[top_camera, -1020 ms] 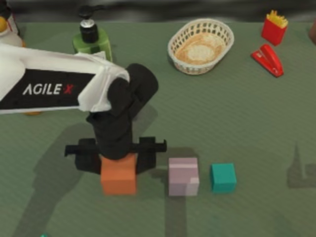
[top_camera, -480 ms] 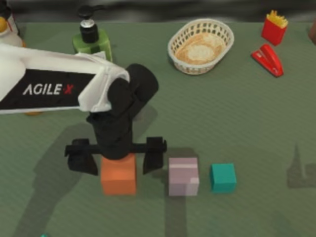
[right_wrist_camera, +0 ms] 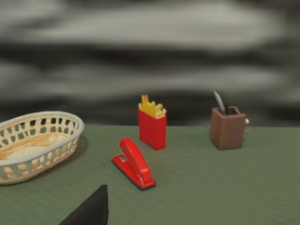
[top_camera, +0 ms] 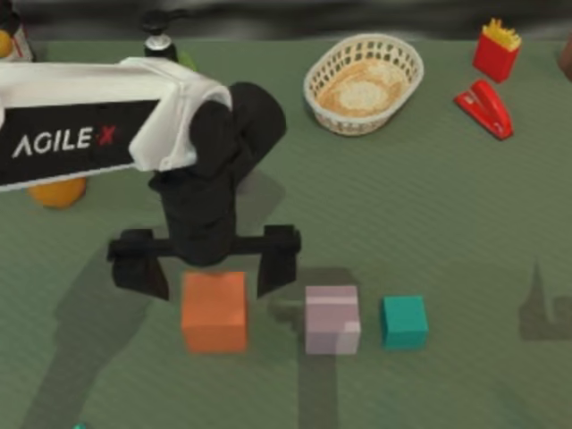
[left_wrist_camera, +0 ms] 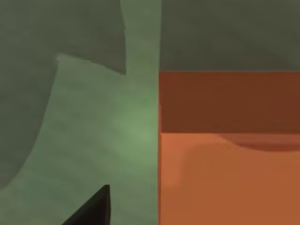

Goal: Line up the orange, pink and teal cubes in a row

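Observation:
Three cubes stand in a row near the table's front edge: the orange cube [top_camera: 214, 311] at the left, the pink cube [top_camera: 332, 319] in the middle, the teal cube [top_camera: 405, 322] at the right. My left gripper [top_camera: 207, 266] hangs open just behind and above the orange cube, its fingers [top_camera: 277, 259] spread wider than the cube and touching nothing. In the left wrist view the orange cube [left_wrist_camera: 229, 154] shows large at the right beside one dark fingertip [left_wrist_camera: 96, 206]. My right arm is outside the top view; its gripper [right_wrist_camera: 140, 216] shows one fingertip [right_wrist_camera: 91, 208] and holds nothing.
At the back stand a wicker basket [top_camera: 313, 85], a red fries box [top_camera: 496, 52], a red stapler [top_camera: 484, 109] and a soap dispenser [top_camera: 159, 40] partly behind my left arm. An orange object [top_camera: 58, 191] peeks out under that arm. A brown pen holder [right_wrist_camera: 227, 127] stands beyond the stapler.
My left gripper opened off the orange cube, then lifted and drew back toward the rear. The cube stayed on the table in line with the other two.

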`<state>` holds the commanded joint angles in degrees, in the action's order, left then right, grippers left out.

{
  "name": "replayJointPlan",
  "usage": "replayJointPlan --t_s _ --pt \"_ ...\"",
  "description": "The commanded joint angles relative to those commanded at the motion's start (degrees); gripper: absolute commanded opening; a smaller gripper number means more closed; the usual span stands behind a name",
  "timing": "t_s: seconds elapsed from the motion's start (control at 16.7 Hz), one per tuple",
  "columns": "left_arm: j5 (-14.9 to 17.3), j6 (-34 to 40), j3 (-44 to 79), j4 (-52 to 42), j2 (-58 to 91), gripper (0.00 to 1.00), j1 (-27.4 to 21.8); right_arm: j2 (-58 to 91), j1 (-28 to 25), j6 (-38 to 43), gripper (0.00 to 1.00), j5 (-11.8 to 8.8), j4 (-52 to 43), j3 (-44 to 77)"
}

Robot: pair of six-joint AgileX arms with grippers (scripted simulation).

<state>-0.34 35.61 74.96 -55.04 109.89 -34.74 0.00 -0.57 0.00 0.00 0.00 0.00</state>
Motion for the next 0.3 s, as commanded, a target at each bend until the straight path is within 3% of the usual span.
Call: replayJointPlan --t_s 0.3 --pt "0.0 0.0 3.8 -6.2 -2.9 1.0 0.4 0.0 0.0 0.0 1.0 0.0 0.0 0.0"
